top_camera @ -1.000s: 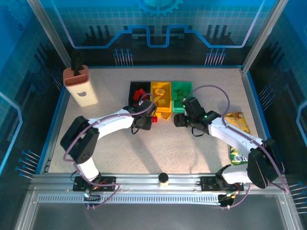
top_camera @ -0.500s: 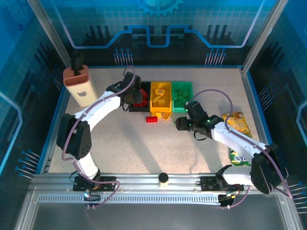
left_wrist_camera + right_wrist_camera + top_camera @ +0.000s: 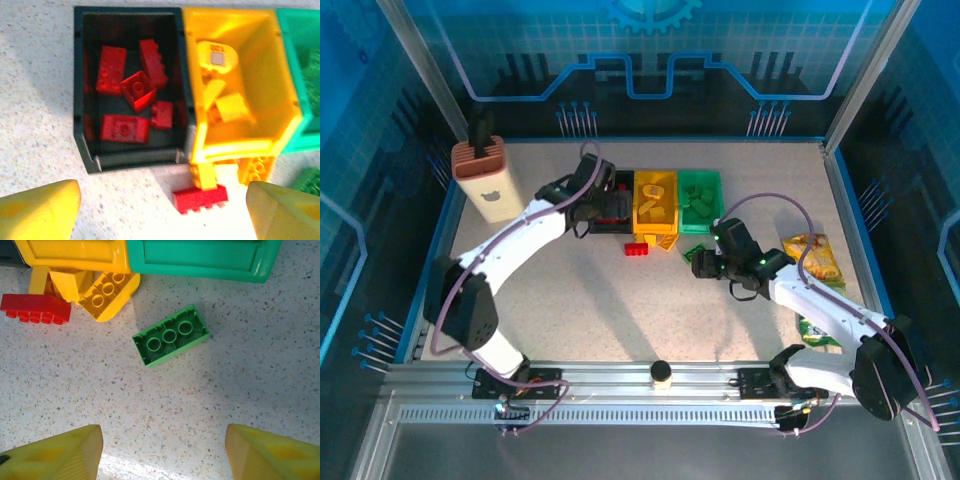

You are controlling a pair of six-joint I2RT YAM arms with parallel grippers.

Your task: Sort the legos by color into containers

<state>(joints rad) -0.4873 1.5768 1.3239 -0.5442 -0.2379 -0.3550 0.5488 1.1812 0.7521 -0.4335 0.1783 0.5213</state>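
My right gripper (image 3: pixel 161 445), open and empty, hovers near the green studded plastic brick (image 3: pixel 171 335), lying on the speckled tabletop (image 3: pixel 250 370) just before the green plastic bin (image 3: pixel 200 260), long axis slanted to my jaws.

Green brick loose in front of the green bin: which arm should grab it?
Right. The right fingers hover open near the green brick, not touching; the left fingers hang by the black bin.
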